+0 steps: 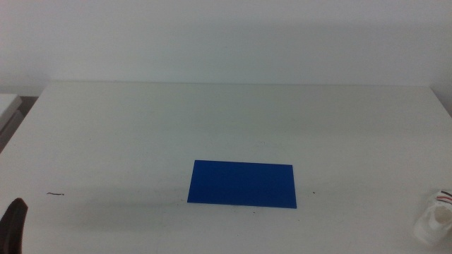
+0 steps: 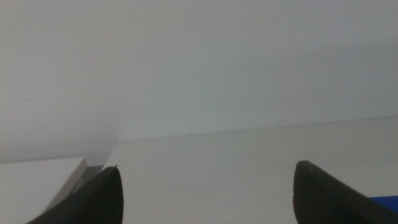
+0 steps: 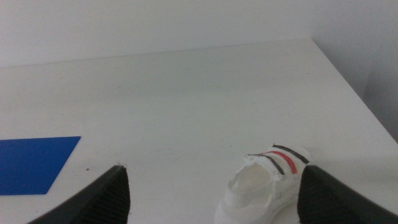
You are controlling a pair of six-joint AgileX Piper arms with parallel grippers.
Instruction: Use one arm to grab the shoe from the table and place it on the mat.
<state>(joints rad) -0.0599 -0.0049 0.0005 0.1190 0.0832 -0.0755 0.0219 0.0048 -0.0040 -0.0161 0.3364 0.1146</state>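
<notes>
The right gripper (image 3: 211,196) hung open short of a striped white shoe (image 3: 264,183); the flat blue mat (image 3: 34,165) lay aside.

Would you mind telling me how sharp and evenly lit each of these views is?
Middle view: soft, even light, a faint shadow band by the mat. Left wrist view: hazy, washed out, left gripper blurred. Right wrist view: clearer; shoe readable, right gripper soft.
</notes>
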